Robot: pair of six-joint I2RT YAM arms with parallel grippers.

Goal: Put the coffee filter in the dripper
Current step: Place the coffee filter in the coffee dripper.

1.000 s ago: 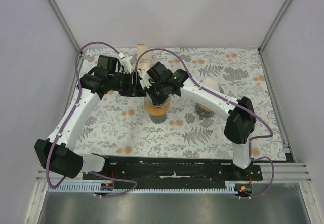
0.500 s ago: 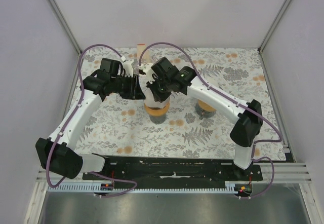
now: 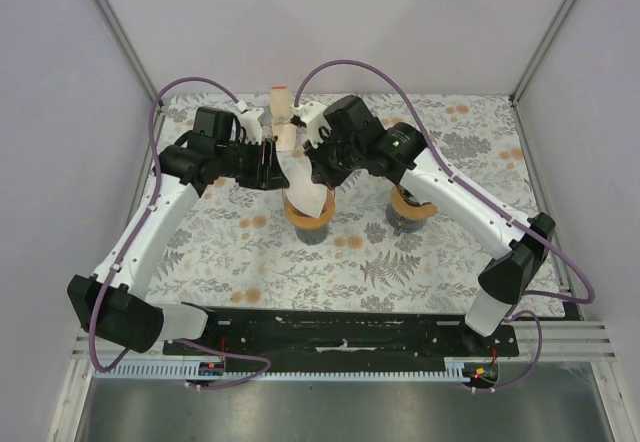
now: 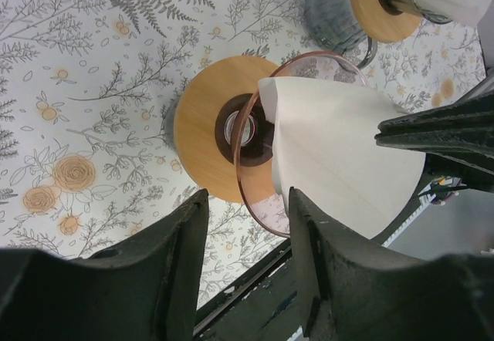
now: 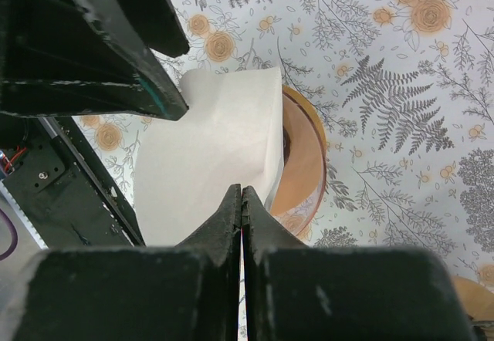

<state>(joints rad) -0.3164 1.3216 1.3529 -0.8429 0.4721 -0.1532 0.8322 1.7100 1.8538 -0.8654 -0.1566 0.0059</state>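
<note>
Centre of the tabletop: the dripper (image 3: 305, 224), a glass cone on a wooden collar (image 4: 202, 129). The coffee filter (image 3: 312, 198) stands in its mouth, folded flat and not opened out, with one side leaning over the glass rim. Just beyond, both grippers meet above it. Right gripper (image 5: 241, 200): fingers pressed together, apparently pinching the filter's edge; this arm is the nearer. Left gripper (image 4: 247, 206): fingers apart and empty, just left of the filter, whose flat face lies off to one side of its gap. Judgement: seating turns on spreading that fold across the cone from the left
</note>
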